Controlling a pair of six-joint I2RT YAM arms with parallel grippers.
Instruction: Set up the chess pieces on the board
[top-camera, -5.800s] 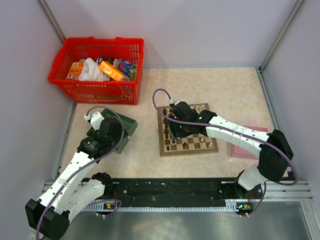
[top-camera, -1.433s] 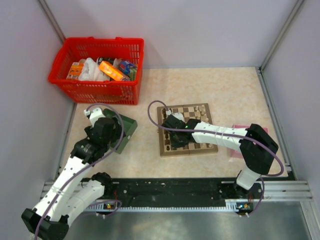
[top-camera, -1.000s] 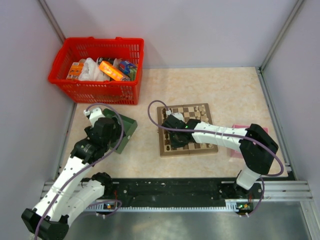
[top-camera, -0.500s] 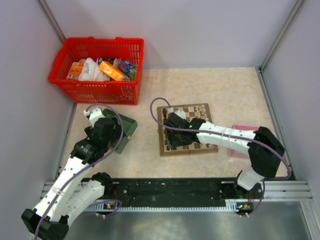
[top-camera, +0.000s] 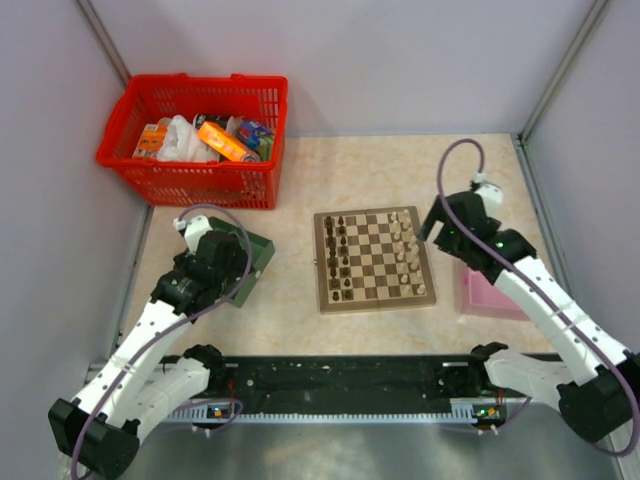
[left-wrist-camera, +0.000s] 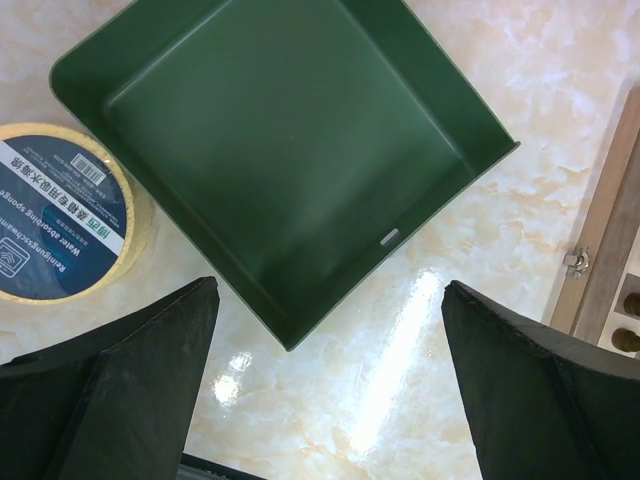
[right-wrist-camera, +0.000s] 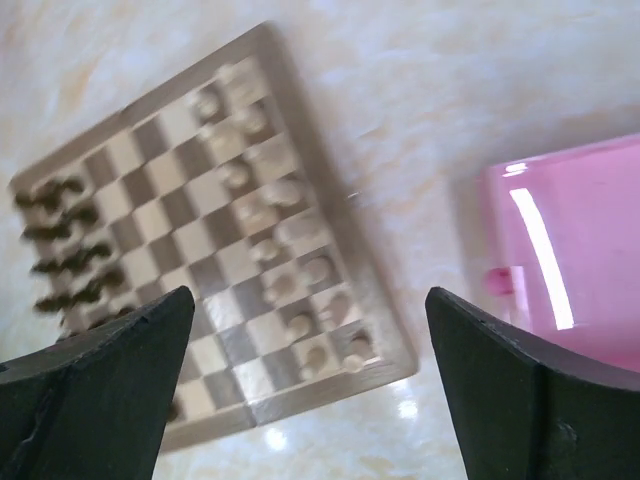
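Now the square flat wooden chessboard (top-camera: 373, 304), checked dark brown and cream inside a tan border, lies bare of any arm near the middle of the glossy beige marble-patterned table (top-camera: 400, 165). Small turned dark brown chess pieces (top-camera: 337, 256) stand in two files along its left side, and pale cream chess pieces (top-camera: 411, 256) in two files along its right. The right gripper (top-camera: 433, 224) hangs above the board's far right corner with its black wedge-shaped fingers (right-wrist-camera: 120, 370) spread wide and nothing between them. In its blurred wrist view the board sits under and left of the gap, with the smooth pink box (right-wrist-camera: 570, 250) to the right. Half a second earlier this arm reached across the board, its claw above the dark pieces on the left; it has since pulled back to the right and opened. The left gripper (left-wrist-camera: 330, 290) has not moved: also wide and empty, it hovers over the near corner of the matt dark green plastic tray (left-wrist-camera: 280, 150), beside a round yellow roll with a blue label (left-wrist-camera: 60, 225). A red plastic lattice basket (top-camera: 190, 182) stands at the far left.
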